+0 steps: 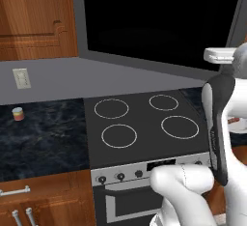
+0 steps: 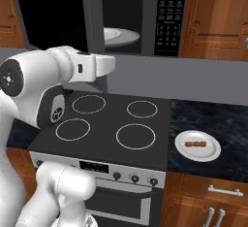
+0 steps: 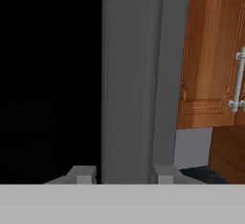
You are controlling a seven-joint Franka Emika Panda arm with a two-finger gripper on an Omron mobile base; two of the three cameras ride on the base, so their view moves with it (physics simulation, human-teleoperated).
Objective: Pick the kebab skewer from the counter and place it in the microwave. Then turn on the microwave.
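Kebab skewer [image 2: 195,145], a short reddish-brown stick of lumpy pieces, lay on a small round white plate [image 2: 211,153] on the marbled black-blue counter [image 2: 218,119], just right of the stovetop and well apart from the gripper [image 3: 123,174]. In the hand view the two finger tips stood apart with nothing between them, straddling the smooth grey frame edge of the microwave door [image 3: 131,74]; black glass filled the side left of that edge, and a wooden cabinet [image 3: 210,50] with a pale metal handle showed to the right, cut off by the picture's border. From the right base view the microwave [image 2: 145,17] hung open above the stove, a white turntable plate [image 2: 118,35] bare inside it, the black keypad strip [image 2: 168,15] beside the cavity with its markings too small to read. The open door's wide black pane [image 1: 159,22] loomed in the left base view. Below sat the flat black stovetop [image 2: 106,124] with four white rings. A small striped yellow-red cylinder [image 1: 18,114] stood upright on the counter left of the stove, and a pale wall outlet [image 1: 21,78] sat on the grey backsplash above it
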